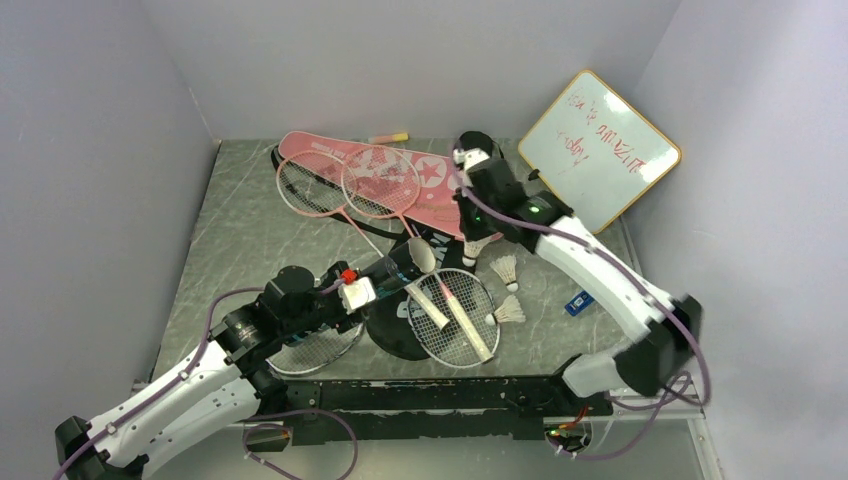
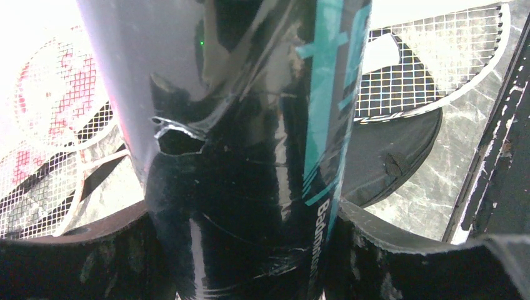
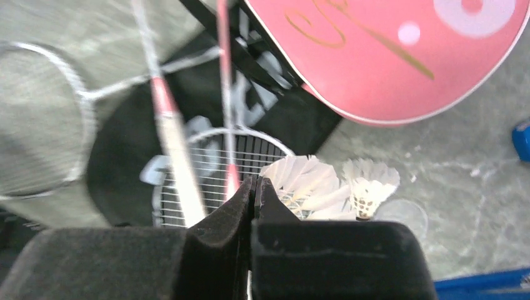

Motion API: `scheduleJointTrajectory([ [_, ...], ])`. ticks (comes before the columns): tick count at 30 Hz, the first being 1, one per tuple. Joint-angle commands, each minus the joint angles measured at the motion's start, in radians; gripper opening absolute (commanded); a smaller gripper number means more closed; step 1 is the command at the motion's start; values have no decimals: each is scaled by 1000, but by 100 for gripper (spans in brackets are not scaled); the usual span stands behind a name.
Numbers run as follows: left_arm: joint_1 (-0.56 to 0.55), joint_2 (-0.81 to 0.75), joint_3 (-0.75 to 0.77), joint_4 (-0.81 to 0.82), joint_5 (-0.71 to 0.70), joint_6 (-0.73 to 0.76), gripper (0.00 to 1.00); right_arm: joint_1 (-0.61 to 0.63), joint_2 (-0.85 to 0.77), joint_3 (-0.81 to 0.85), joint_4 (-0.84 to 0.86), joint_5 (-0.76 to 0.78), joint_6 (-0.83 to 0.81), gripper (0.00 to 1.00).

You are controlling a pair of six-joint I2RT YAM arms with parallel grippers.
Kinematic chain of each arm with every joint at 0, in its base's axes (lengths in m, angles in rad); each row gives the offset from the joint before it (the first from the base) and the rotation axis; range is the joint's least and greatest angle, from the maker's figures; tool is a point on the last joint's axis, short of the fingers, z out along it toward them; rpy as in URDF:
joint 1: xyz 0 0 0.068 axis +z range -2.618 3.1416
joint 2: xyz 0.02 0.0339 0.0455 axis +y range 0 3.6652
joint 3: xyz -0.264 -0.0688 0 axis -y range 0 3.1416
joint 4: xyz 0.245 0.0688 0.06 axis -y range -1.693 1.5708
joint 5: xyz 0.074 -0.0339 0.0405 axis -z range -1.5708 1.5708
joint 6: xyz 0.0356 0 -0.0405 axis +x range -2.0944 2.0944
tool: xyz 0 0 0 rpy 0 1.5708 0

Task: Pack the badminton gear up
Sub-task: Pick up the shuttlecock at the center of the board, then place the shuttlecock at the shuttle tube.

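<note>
Top view: a black oval racket cover (image 1: 395, 335) lies on the grey marbled desk (image 1: 240, 230). Two white-framed rackets (image 1: 455, 318) lie on and beside it. Behind it, two pink-framed rackets (image 1: 380, 182) rest on a pink cover (image 1: 445, 200). Two feather shuttlecocks (image 1: 505, 268) sit to its right. Above it, the left hand (image 1: 385, 278) pinches a dark tube (image 1: 410, 262).

Left wrist view: the tube is glossy with teal lettering, clamped between both fingers (image 2: 406, 262).

Right wrist view: the right hand (image 3: 253, 187) is pressed together, with two shuttlecocks just past its tips, right of the black cover.
</note>
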Motion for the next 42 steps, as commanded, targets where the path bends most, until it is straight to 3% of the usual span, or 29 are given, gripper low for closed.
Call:
scheduleJointTrajectory([
  [1,9,-6,20,58,36,-11,36,-1,-227,19,164,-181,68,0],
  [13,20,-1,25,64,19,-35,36,-1,-527,-97,481,-460,214,0],
  [17,21,-7,23,67,25,-34,36,-1,-528,-130,530,-547,251,0],
  [35,22,-4,23,64,34,-30,36,27,-517,-374,832,-679,373,0],
  [38,22,-3,23,65,32,-31,36,28,-513,-384,832,-714,369,18],
  [40,21,-3,23,64,31,-31,36,29,-513,-391,827,-749,361,38],
  [42,21,-2,23,64,31,-31,36,29,-518,-399,819,-783,354,49],
])
